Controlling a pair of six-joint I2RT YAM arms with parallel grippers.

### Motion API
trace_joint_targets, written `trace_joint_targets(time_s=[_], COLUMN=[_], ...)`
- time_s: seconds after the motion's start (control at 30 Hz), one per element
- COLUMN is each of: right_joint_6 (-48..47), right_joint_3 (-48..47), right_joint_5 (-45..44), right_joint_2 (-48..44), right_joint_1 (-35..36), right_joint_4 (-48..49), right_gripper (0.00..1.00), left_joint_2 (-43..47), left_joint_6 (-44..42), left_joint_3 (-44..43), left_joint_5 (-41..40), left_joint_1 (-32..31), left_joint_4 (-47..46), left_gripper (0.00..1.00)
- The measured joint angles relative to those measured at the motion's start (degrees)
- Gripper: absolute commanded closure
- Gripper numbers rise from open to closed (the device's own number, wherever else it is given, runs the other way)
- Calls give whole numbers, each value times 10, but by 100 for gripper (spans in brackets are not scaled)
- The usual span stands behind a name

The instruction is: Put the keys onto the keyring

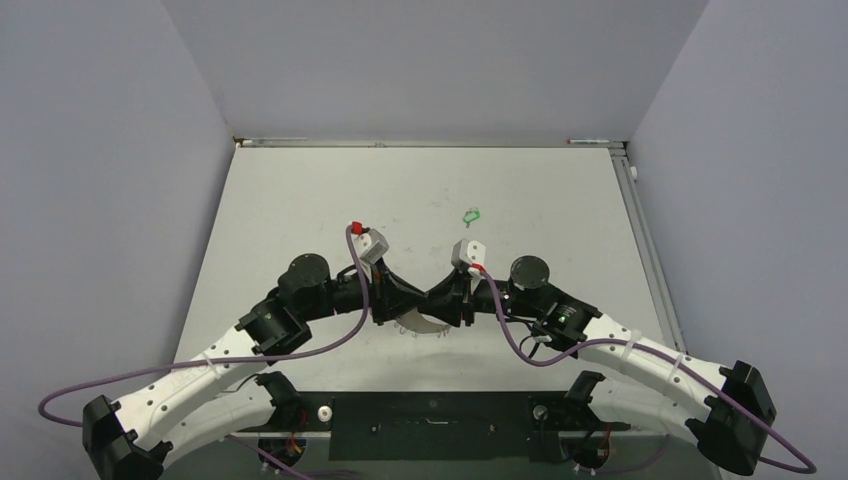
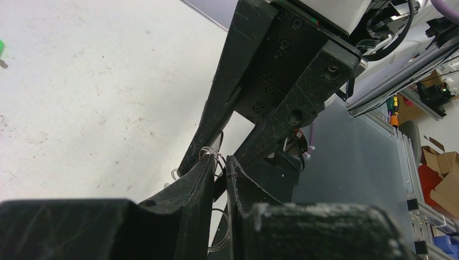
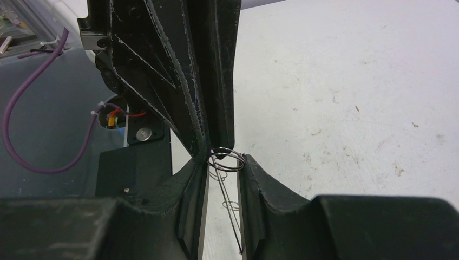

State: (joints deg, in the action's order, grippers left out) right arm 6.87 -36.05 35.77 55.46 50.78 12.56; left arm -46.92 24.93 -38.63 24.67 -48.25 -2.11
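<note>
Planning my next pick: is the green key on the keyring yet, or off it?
Off. The green key lies by itself on the table, apart from the keyring.

Tiny bright green looped key point(image 1: 471, 213) sits at twelve o'clock from the flat grey metal ring point(image 1: 424, 323), whose wire loops look silvery, perhaps paler. The white tabletop point(image 1: 560, 200) is grey-speckled. Both the left gripper point(image 2: 219, 162) and right gripper point(image 3: 224, 162) are scuffed black, and the thin cables point(image 1: 352, 250) are purple.

Bright even light; blurred foregrounds
</note>
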Motion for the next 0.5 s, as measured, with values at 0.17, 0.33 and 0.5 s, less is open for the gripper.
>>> trace_joint_targets(time_s=[0.17,0.33,0.5], right_joint_6=[-2,-5,-13], right_joint_3=[0,0,0], right_joint_5=[-2,-10,-9], right_joint_2=[0,0,0], right_joint_1=[-1,-1,-1], right_joint_4=[-4,-9,-11], right_gripper=[90,89,65], left_joint_2=[-11,-19,-19], left_joint_6=[2,3,9], left_joint_3=[-10,-17,-20], left_joint_5=[1,6,9], left_joint_1=[0,0,0], left_joint_4=[11,15,21], left_gripper=[100,100,100])
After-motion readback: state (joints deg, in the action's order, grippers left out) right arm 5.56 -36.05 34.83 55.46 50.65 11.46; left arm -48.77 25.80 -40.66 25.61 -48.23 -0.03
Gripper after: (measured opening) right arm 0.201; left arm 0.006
